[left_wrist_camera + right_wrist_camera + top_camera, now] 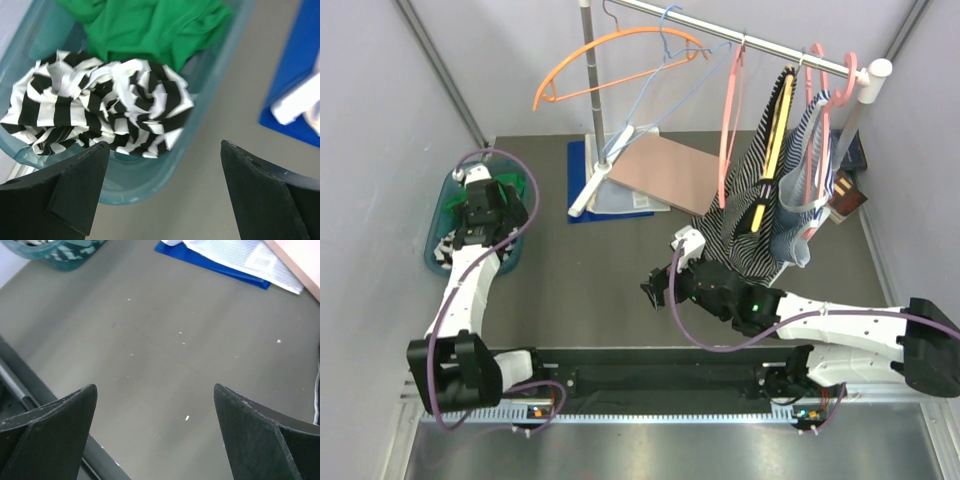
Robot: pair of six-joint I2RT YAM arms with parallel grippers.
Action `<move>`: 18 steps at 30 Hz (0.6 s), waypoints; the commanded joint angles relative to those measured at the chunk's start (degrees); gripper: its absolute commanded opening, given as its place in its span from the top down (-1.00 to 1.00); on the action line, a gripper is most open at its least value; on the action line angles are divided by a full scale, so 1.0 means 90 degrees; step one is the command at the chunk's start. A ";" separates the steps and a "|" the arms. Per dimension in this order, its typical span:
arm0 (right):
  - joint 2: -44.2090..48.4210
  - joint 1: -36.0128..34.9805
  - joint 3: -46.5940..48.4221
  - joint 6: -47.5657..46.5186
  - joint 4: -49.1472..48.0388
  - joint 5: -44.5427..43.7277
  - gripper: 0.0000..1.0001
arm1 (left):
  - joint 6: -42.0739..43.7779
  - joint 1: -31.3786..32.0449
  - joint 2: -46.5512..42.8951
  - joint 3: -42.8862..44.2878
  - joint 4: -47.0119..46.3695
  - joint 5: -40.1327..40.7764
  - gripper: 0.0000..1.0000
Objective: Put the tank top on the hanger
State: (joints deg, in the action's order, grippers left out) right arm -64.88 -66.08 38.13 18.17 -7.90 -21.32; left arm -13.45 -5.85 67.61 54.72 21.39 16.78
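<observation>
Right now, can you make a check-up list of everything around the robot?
Surface: grey table, a few white specks.
Job's things: tank top crumpled in the teal basket; salmon-pink hanger hangs empty on the rail.
Clutter: green cloth in the basket; orange hanger and light-blue wire hanger on the rail; dark striped garment on a yellow hanger hanging there; blue sheet and papers at the back.
Grippers: left gripper open above the basket; right gripper open above the table; both hold nothing.
Cables: purple cables loop along both arms.
Surroundings: grey walls; tan board at the back, dark brown box by the back-right wall.
</observation>
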 commanded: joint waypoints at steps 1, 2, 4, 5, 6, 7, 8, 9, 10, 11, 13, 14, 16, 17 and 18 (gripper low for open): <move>0.0178 0.0058 -0.0096 0.0041 -0.0596 0.0503 -0.99 | -0.0311 -0.0453 0.0474 0.0121 -0.0471 -0.0350 -0.86; 0.0159 0.0058 -0.0096 0.0041 -0.0635 0.0562 -0.99 | -0.0351 -0.0551 0.0553 0.0102 -0.0549 -0.0457 -0.83; 0.0100 0.0058 -0.0106 0.0022 -0.0694 0.0747 -0.99 | -0.0419 -0.0805 0.0786 0.0092 -0.0657 -0.0555 -0.75; 0.0090 0.0058 -0.0115 0.0022 -0.0723 0.0796 -0.99 | -0.0429 -0.0931 0.0865 0.0102 -0.0764 -0.0710 -0.63; 0.0071 0.0058 -0.0125 0.0022 -0.0743 0.0903 -0.99 | -0.0477 -0.0990 0.0963 0.0121 -0.0794 -0.0741 -0.58; 0.0051 0.0058 -0.0145 0.0031 -0.0792 0.0953 -0.99 | -0.0507 -0.1020 0.1148 0.0141 -0.0823 -0.0789 -0.52; 0.0041 0.0058 -0.0174 0.0022 -0.0811 0.0992 -0.99 | -0.0527 -0.1059 0.1236 0.0170 -0.0872 -0.0954 -0.47; 0.0041 0.0058 -0.0184 0.0031 -0.0821 0.1050 -0.99 | -0.0527 -0.1069 0.1324 0.0180 -0.1008 -0.1072 -0.47; 0.0041 0.0058 -0.0203 0.0041 -0.0821 0.1070 -0.99 | -0.0527 -0.1079 0.1470 0.0180 -0.1077 -0.1170 -0.47; 0.0070 0.0058 -0.0223 0.0032 -0.0821 0.1070 -0.99 | -0.0527 -0.1069 0.1539 0.0180 -0.1155 -0.1248 -0.47; 0.0109 0.0058 -0.0252 0.0041 -0.0792 0.1100 -1.00 | -0.0585 -0.1069 0.1763 0.0248 -0.1253 -0.1298 -0.47; 0.0177 0.0058 -0.0291 0.0032 -0.0782 0.1100 -0.99 | -0.0595 -0.1079 0.1852 0.0277 -0.1263 -0.1278 -0.48; 0.0256 0.0067 -0.0320 0.0041 -0.0753 0.1100 -0.99 | -0.0566 -0.1079 0.2085 0.0423 -0.1195 -0.1307 -0.29; 0.0324 0.0058 -0.0359 0.0041 -0.0753 0.1100 -0.99 | -0.0537 -0.1079 0.2145 0.0492 -0.1117 -0.1346 0.02; 0.0363 0.0058 -0.0369 0.0032 -0.0734 0.1061 -0.99 | -0.0527 -0.1089 0.2174 0.0570 -0.1049 -0.1356 0.75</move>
State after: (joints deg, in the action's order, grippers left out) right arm -64.47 -66.08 35.22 18.20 -12.51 -12.34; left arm -18.26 -15.33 85.58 55.59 14.15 6.52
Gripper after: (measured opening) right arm 0.996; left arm 0.551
